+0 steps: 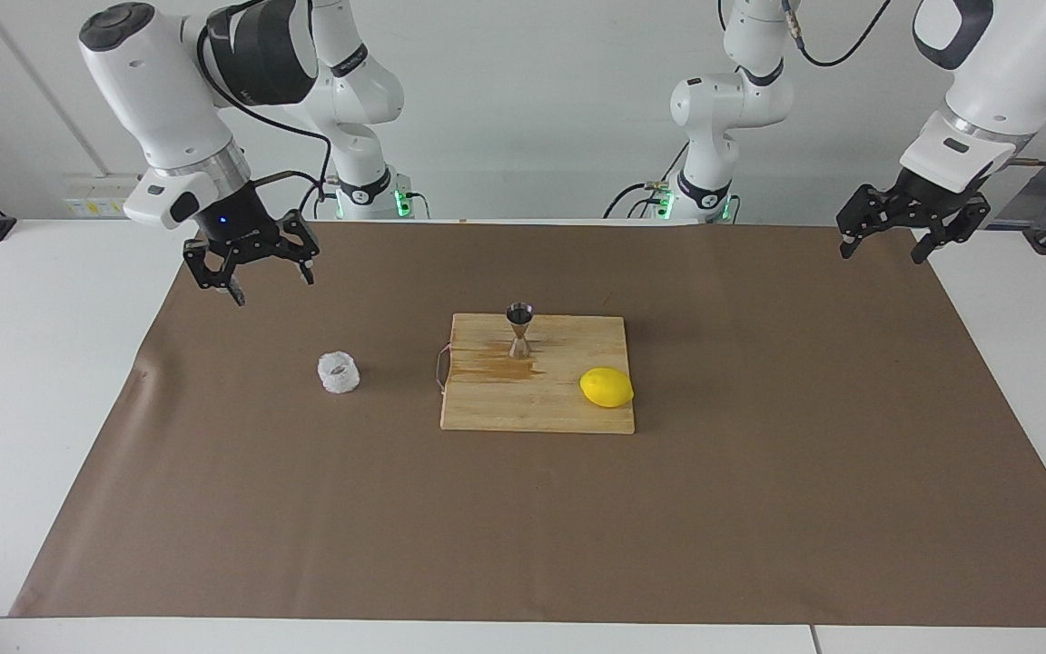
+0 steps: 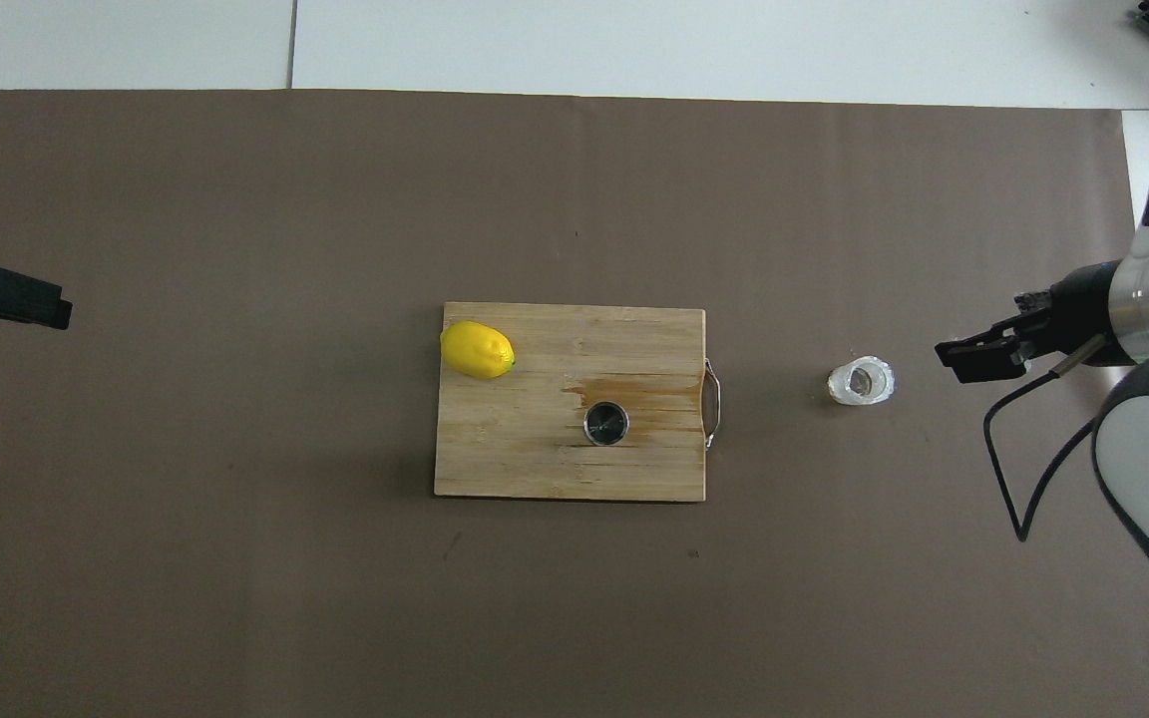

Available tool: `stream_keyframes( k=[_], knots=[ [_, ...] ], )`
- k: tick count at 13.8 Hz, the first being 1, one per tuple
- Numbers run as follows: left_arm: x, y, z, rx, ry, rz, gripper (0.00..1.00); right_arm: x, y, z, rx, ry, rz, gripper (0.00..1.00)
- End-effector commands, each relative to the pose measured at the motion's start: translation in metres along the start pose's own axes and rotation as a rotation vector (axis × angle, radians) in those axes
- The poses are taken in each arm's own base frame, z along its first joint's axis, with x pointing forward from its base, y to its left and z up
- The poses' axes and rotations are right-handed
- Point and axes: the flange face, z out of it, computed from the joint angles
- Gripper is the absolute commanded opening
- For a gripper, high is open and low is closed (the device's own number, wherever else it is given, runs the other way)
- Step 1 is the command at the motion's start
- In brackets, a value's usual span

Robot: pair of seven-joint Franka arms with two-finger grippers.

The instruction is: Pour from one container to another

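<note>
Two vessels: crinkly ribbed cup (image 1: pixel 339 372), hourglass steel jigger (image 1: pixel 519 329) on wood.

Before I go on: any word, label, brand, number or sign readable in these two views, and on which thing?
None can be read.
Small squat white crinkly cup: no print visible.
Shiny steel hourglass jigger: no marking legible.
Yellow lemon and wooden cutting board: only a brown stain on the board, no text.
Brown paper table cover: plain.
Wall plate near the right arm's end of the table: yellowish marks, too small to read.
</note>
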Motion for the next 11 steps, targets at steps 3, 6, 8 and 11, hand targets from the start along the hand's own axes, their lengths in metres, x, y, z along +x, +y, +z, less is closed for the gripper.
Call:
stream_keyframes(
  k=[3,6,8,11],
  knots=[
    [-0.001,-0.006,0.005,0.004,0.001,-0.015,1.00,0.008,-0.011,-0.022,-0.143,-0.059,0.328,1.00],
    [-0.003,-0.011,0.003,0.004,0.000,-0.022,1.00,-0.009,-0.020,-0.025,-0.153,-0.151,0.437,1.00],
    [-0.004,-0.016,0.003,0.005,0.004,-0.025,1.00,-0.016,-0.022,-0.020,-0.149,-0.170,0.412,1.00],
    [-0.004,-0.029,0.002,0.008,0.018,-0.047,1.00,-0.021,-0.024,-0.015,-0.130,-0.190,0.318,1.00]
  ],
)
